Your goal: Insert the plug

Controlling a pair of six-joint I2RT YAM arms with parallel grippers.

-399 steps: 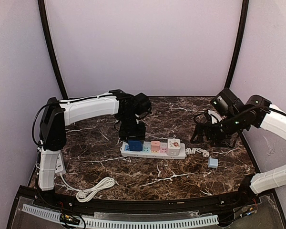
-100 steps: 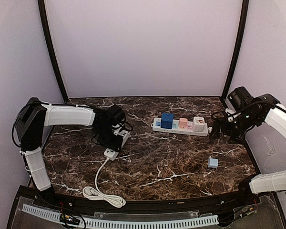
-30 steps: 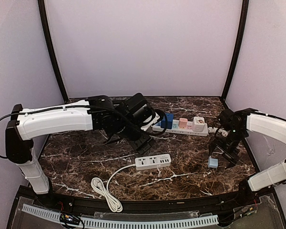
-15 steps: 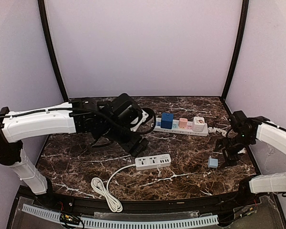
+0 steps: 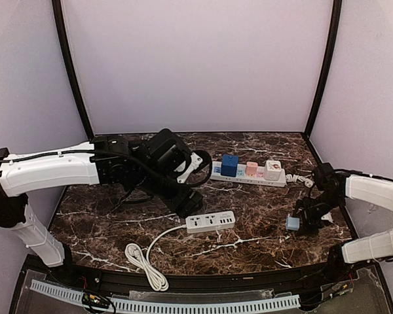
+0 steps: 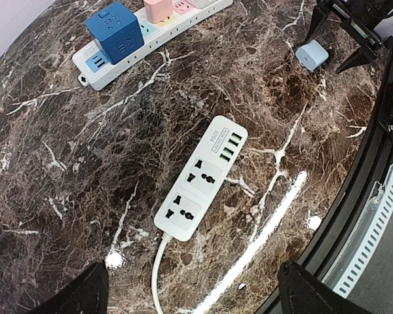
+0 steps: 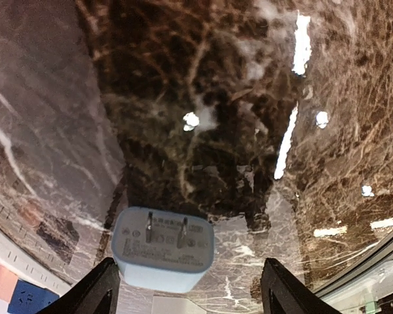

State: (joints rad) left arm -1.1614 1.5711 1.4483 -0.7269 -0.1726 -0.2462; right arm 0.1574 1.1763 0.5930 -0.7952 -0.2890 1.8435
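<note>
Shifted since half a second earlier, the right gripper [image 7: 193, 288] now sits closer to the light-blue plug [image 7: 162, 248], while the left arm [image 5: 52, 171] has drawn slightly back toward its own side.

Dark marble table [image 5: 249, 203]: carries every item shown.

Left arm: reaches across the middle of the table. The left gripper [image 6: 196, 289] hangs above the short white power strip [image 6: 202, 178], with its fingers spread wide and nothing between them.

Right arm [image 5: 373, 186]: bent low at the table's right edge. Its gripper's fingers stand on either side of the plug. The jaws are apart: one finger [image 7: 101, 291] is just beside the plug, the other is clearly away from it, and no grip is made.

Long white power strip [image 5: 245, 173]: lies at the far centre-right. It carries a blue cube adapter [image 5: 230, 165], a pink adapter [image 5: 251, 168] and a white adapter [image 5: 272, 169].

Short white power strip: lies near the table's centre, well apart from the plug, with both large sockets unoccupied. Its white cord [image 5: 144, 258] coils toward the near-left edge.

Light-blue plug: rests on the marble at the right, with its two prongs facing the right wrist camera.
</note>
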